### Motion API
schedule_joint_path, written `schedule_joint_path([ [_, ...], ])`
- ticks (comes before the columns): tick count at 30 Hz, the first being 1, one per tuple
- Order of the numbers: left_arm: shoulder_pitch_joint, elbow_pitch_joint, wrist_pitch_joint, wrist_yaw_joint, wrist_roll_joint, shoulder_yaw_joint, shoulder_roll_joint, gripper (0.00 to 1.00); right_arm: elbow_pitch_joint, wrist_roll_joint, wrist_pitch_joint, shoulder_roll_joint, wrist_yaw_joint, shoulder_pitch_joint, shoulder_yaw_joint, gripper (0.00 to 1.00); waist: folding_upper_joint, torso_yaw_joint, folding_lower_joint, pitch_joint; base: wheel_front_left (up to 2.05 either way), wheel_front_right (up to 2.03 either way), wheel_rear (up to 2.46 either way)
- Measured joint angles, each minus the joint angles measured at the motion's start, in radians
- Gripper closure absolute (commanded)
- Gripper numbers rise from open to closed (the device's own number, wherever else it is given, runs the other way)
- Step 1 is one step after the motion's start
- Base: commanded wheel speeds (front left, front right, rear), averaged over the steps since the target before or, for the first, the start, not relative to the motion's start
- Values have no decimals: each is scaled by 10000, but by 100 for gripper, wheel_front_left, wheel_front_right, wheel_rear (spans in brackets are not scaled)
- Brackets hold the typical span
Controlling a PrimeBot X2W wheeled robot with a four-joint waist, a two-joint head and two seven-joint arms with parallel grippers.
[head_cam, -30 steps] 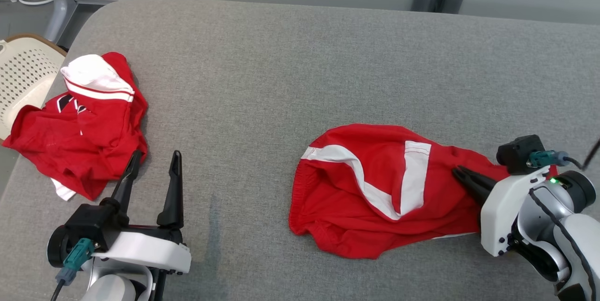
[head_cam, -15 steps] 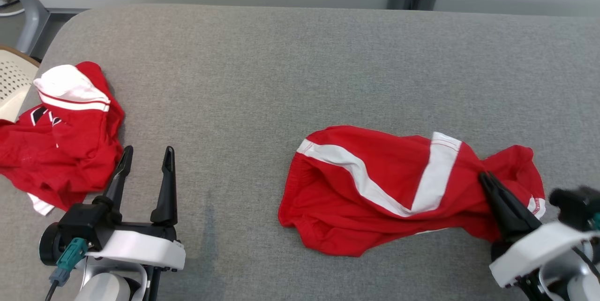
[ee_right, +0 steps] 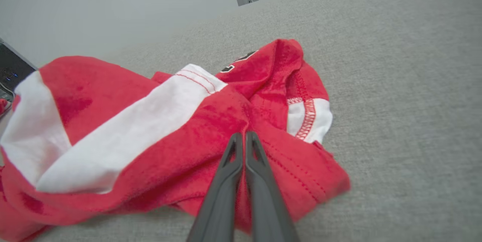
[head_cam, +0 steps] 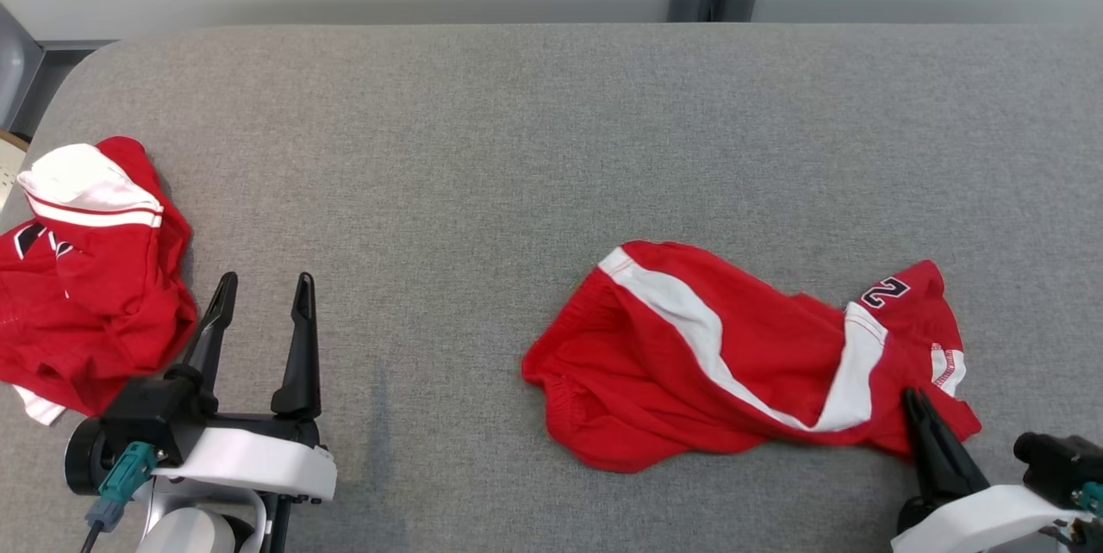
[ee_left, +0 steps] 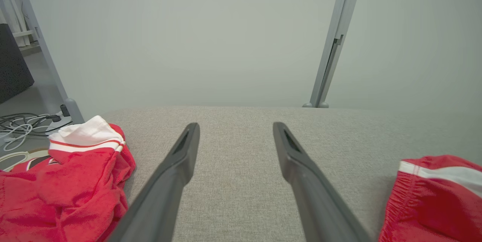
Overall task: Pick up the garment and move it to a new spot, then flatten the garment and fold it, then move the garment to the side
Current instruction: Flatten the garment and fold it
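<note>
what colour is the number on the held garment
The number is dark, edged white; best in head view.

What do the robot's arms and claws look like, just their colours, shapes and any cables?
The left claw and right claw each have two long, tapering dark fingers on a glossy white shell. Beside the left shell sits a black block with a teal connector and a dark cable. The right claw carries a similar dark module.
</note>
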Motion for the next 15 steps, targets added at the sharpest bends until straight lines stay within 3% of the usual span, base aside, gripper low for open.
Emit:
schedule_joint_path([
  [1, 10, -10, 23, 12, 0, 0, 6, 0, 201, 84, -86, 33, 0, -28, 52, 100, 0, -10, 0, -21, 0, 0, 0],
  [3, 58, -31, 29, 44, -2, -15, 8, 0, 683, 205, -146, 113, 0, -128, 171, 52, 0, -37, 0, -65, 0, 0, 0],
  [4, 76, -38, 35, 46, -2, -21, 10, 0, 825, 265, -194, 130, 0, -170, 251, 0, 0, -52, 0, -83, 0, 0, 0],
  [9, 208, -94, 56, 117, -42, -19, 33, 0, 1043, 343, -408, 67, 0, -360, 483, 0, 0, -127, 0, -189, 0, 0, 0],
  [15, 461, -222, 75, 270, -94, 61, 96, 0, -117, -416, -535, -215, 0, -364, 407, 0, 0, -287, 0, -326, 0, 0, 0],
])
